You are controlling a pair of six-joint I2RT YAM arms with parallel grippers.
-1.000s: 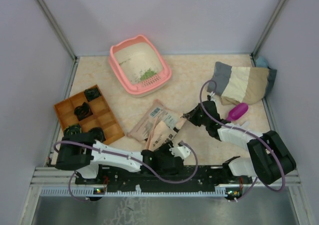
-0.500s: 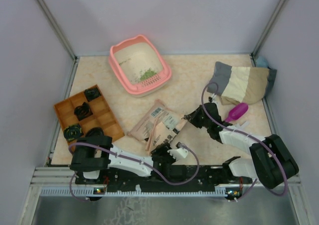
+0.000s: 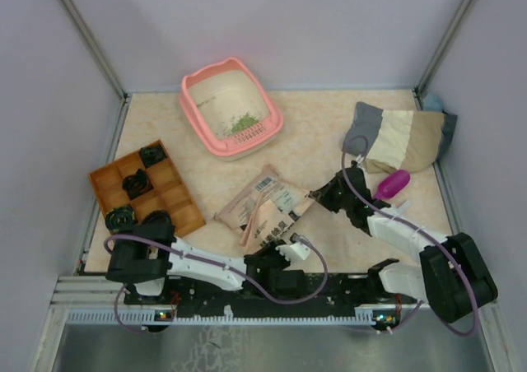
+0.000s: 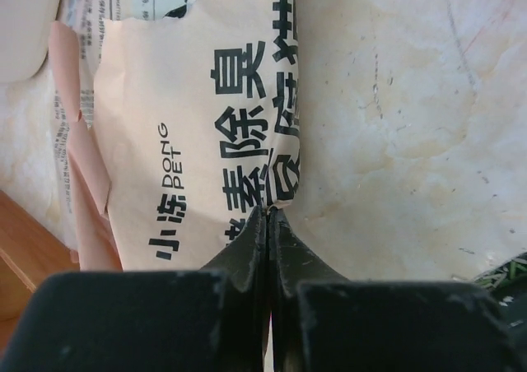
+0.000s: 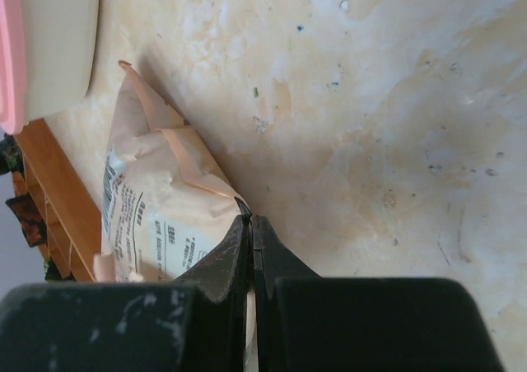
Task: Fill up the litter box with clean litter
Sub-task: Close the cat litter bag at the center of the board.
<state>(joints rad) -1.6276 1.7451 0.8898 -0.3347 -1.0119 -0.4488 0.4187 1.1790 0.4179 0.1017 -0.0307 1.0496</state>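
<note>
The salmon-pink litter box stands at the back left, with a small pile of green clean litter inside near its front wall. A beige printed paper bag lies flat mid-table. My left gripper is shut on the bag's near edge; in the left wrist view its jaws pinch the printed paper. My right gripper is shut on the bag's right corner, and the right wrist view shows its jaws closed on the paper bag.
An orange compartmented tray with dark items sits at the left. A magenta scoop lies at the right, in front of a grey, cream and tan cushion. Walls enclose the table on three sides.
My left gripper was open a second ago and has shut on the bag's near edge. The bag and my right gripper have shifted slightly right.
</note>
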